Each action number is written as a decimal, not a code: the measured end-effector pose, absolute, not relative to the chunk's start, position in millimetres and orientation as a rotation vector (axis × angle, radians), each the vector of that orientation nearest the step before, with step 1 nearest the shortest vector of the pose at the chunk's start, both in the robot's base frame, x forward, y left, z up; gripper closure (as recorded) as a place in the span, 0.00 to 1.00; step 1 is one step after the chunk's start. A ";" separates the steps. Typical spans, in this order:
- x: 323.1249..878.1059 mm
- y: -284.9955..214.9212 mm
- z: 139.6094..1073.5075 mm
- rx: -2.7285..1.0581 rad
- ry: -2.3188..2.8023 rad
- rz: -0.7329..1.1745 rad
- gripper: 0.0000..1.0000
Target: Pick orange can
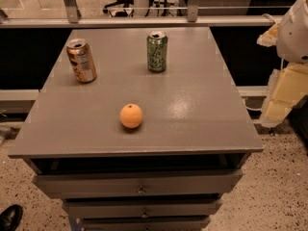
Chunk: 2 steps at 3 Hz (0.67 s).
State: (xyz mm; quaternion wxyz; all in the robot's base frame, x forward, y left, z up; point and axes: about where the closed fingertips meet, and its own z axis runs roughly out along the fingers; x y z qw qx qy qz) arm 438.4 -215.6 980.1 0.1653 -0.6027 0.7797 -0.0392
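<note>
The orange can (81, 60) is seen standing upright on the surface (202, 109), behind and to the left of the orange fruit (131, 116). The green can (157, 51) is set behind the fruit, slightly right and well apart from the target, so room for a grasp is left around it. The claw (284, 93) is held far right of the fruit, off the surface, probably parked clear of the view. It is wide open. Nothing is gripped yet.
</note>
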 end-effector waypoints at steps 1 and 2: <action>438.4 -215.6 980.1 -1.717 2.221 -0.112 0.00; 451.1 -205.1 975.9 -1.694 2.182 -0.061 0.00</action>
